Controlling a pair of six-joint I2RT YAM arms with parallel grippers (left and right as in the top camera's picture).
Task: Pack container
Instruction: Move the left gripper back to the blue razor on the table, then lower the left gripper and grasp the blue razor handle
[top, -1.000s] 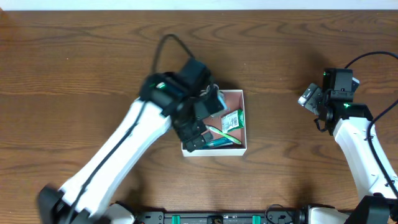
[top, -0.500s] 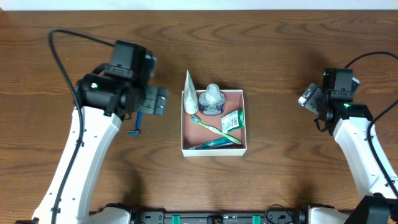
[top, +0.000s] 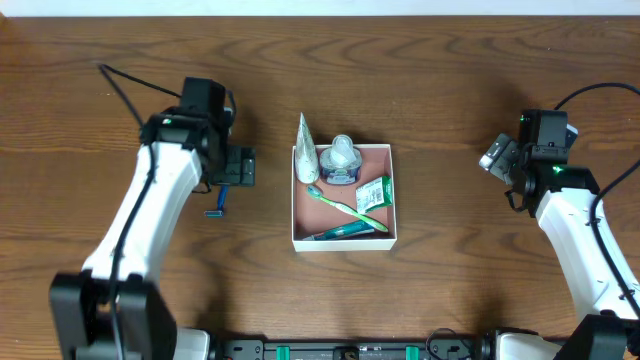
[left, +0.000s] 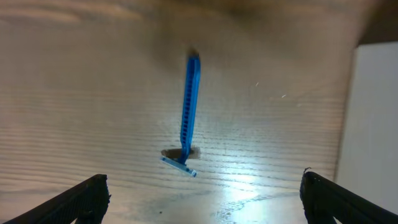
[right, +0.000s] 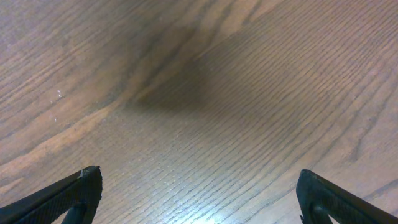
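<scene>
Container (top: 345, 243), square and white-walled, sits at the middle of the wooden table (top: 450, 80), just right of your left gripper (top: 232, 170) and well left of your right gripper (top: 497, 155). Your left gripper hangs spread wide and empty above a blue razor (left: 188, 112) lying on the wood, with the container's wall at the right edge of its wrist view. Your right gripper is spread wide too, holding nothing. Inside the container lie a green toothbrush (top: 340, 203) and a green packet (top: 373, 192). A white tube (top: 305, 150) pokes over its far-left corner.
</scene>
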